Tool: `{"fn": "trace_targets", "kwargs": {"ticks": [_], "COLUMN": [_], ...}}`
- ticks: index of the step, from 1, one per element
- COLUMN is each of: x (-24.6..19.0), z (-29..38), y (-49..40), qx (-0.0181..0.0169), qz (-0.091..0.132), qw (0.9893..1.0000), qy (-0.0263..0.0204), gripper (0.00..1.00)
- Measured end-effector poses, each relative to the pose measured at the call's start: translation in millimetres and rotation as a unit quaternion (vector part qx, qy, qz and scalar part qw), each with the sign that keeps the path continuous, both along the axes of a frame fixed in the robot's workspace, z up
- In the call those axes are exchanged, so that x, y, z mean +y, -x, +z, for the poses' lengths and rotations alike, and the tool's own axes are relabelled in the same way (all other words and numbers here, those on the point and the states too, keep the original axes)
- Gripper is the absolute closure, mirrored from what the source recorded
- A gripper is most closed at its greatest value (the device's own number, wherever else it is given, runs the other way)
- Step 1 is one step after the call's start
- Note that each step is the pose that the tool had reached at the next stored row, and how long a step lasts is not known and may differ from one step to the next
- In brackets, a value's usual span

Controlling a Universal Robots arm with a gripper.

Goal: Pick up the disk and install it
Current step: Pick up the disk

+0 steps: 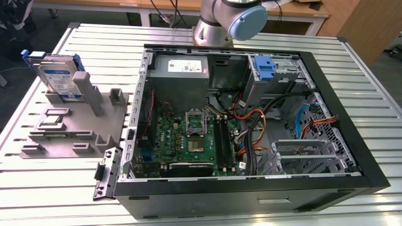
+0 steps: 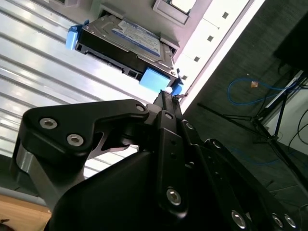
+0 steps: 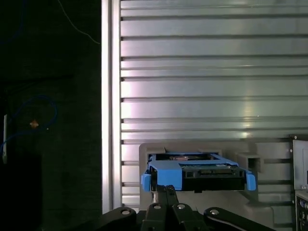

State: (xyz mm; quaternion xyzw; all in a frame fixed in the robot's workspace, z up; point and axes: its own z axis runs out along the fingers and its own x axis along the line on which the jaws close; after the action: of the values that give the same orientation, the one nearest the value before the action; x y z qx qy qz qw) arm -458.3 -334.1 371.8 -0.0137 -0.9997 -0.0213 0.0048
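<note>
Gripper (image 3: 166, 187) closed up, fingers together, holding nothing, beside the disk (image 1: 60, 77); disk stands on edge in grey stand (image 1: 82, 134) beside open computer case (image 1: 251, 190)

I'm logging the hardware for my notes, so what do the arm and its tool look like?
In the exterior view, the arm is a silver-grey metal tube with a rounded pale blue joint cap. In the second wrist view, the tool is matte black: flat linkage plates narrowing toward the tip, dotted with round silver screw heads.
</note>
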Motion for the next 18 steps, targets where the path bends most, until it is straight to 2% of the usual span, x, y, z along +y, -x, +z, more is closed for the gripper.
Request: {"fn": "trace_targets", "kwargs": {"ticks": [3, 6, 18], "x": [0.0, 0.0, 0.0], "z": [0.0, 0.0, -0.1], "y": [0.0, 0.0, 0.0], "qx": [0.0000, 0.0000, 0.0000], "qz": [0.022, 0.043, 0.048], "qw": [0.9998, 0.9991, 0.9988], "qy": [0.0000, 0.0000, 0.0000], "gripper": [0.90, 0.90, 0.90]}}
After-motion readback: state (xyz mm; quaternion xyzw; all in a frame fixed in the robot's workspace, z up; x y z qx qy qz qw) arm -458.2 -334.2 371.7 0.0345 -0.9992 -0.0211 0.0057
